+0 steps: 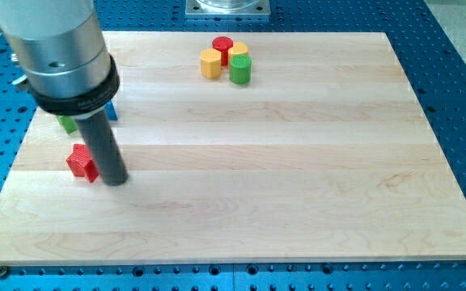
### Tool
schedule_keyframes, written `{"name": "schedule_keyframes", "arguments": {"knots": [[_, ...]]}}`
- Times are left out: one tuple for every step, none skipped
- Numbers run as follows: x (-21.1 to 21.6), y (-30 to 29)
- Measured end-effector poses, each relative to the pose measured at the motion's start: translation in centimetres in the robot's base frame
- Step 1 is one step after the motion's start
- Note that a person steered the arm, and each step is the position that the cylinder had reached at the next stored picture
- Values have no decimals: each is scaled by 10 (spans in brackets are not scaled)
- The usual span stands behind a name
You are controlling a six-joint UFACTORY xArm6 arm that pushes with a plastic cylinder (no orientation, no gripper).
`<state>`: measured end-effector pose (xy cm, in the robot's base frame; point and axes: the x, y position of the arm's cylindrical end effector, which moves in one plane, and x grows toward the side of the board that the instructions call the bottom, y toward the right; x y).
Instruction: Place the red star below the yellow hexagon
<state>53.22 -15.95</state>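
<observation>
The red star (79, 162) lies near the board's left edge, at mid height in the view. My tip (115, 181) rests on the board just right of the red star, touching or nearly touching it. The yellow hexagon (209, 63) sits near the view's top centre, far up and to the right of the star. The rod rises from the tip to the large grey arm body at the view's top left.
A red cylinder (222, 47), a yellow block (239, 52) and a green cylinder (240, 70) cluster right of the yellow hexagon. A green block (67, 123) and a blue block (112, 111) are partly hidden behind the arm. The wooden board (298, 178) lies on a blue perforated table.
</observation>
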Motion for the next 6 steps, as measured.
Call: {"name": "schedule_keyframes", "arguments": {"knots": [[32, -50], [-2, -56], [-47, -33], [-87, 2], [-130, 32], [-160, 66]]}}
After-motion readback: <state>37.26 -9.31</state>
